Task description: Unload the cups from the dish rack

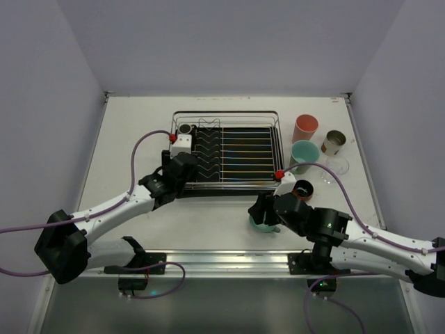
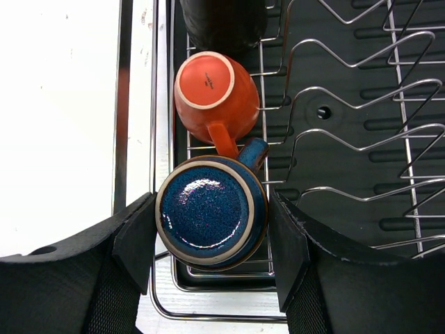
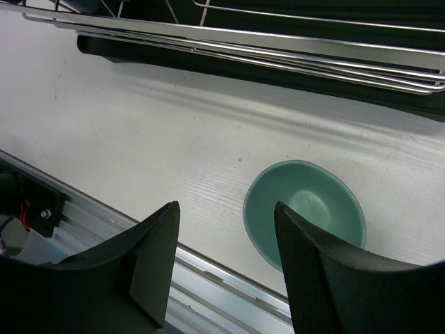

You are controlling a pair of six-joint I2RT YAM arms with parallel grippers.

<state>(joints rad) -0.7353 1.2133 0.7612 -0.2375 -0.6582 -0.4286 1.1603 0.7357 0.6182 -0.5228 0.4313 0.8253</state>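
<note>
- The tabletop (image 1: pixel 132 139) carries the dish rack (image 1: pixel 240 156) at its centre. To the rack's right, five cups are grouped: a pink tumbler (image 1: pixel 304 127), a mint mug (image 1: pixel 304 152), a metal cup (image 1: pixel 334 142), a clear glass (image 1: pixel 336 165) and a black cup (image 1: pixel 303 188).
- At the rack's left end, three cups are seen in a row: a dark cup (image 2: pixel 222 21) farthest, an orange mug (image 2: pixel 208 90) and a blue mug (image 2: pixel 208 212) nearest. The rest of the rack is bare wire.
- The left end effector (image 2: pixel 212 202) is set straight over the blue mug, with a finger at each side of its wall. The mug is clamped.
- The blue mug stands inverted with its axis vertical, and its handle points toward the orange mug. A straight lift by the left arm, the nearer one, is judged to be needed.
- The right end effector (image 3: pixel 224 216) is held apart and empty, just beside an upright, empty mint cup (image 3: pixel 304 209).
</note>
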